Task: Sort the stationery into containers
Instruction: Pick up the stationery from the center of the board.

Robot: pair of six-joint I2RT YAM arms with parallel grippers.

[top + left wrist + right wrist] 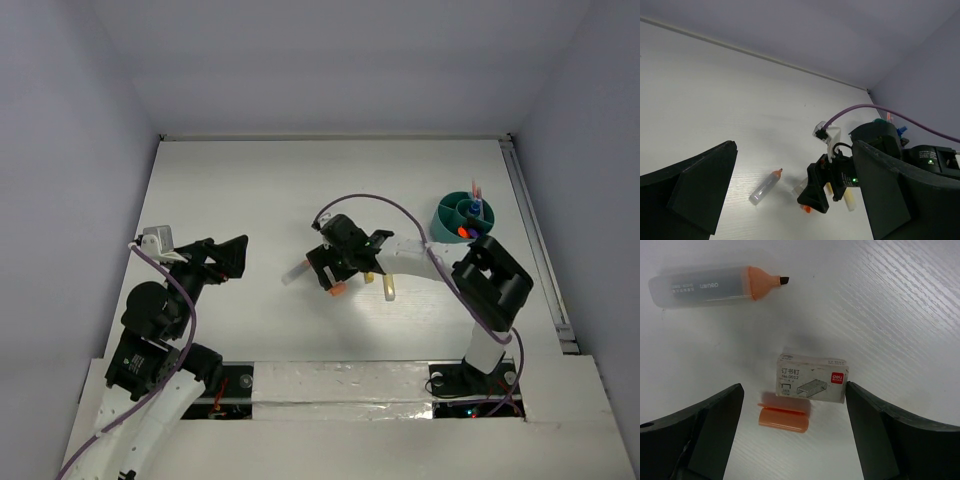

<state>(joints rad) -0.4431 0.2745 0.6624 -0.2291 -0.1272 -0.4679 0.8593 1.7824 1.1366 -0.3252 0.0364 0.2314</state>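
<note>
Stationery is lying right under the right claw [795, 440]: an orange cap [784, 419] is sitting on the table [900, 300] between the two fingers [705, 435], nearer the left one, and a staple box [811, 384] is resting just beyond it, touching or nearly touching the cap's far edge. That claw is standing wide apart, gripping nothing and touching neither item. Farther out, an uncapped highlighter [715, 286] is lying on its side, tip pointing right, its pale barrel blurring toward the left edge. In the top view the claw is covering most of the box but little of the cap, and a yellow marker [389, 287] is lying just beside it. The left claw [236, 258] is hovering well apart to the left, its jaws also spread and empty. At the far right, the teal organiser [452, 213] is holding several pens upright; which compartments they are sitting in is hard to tell.
</note>
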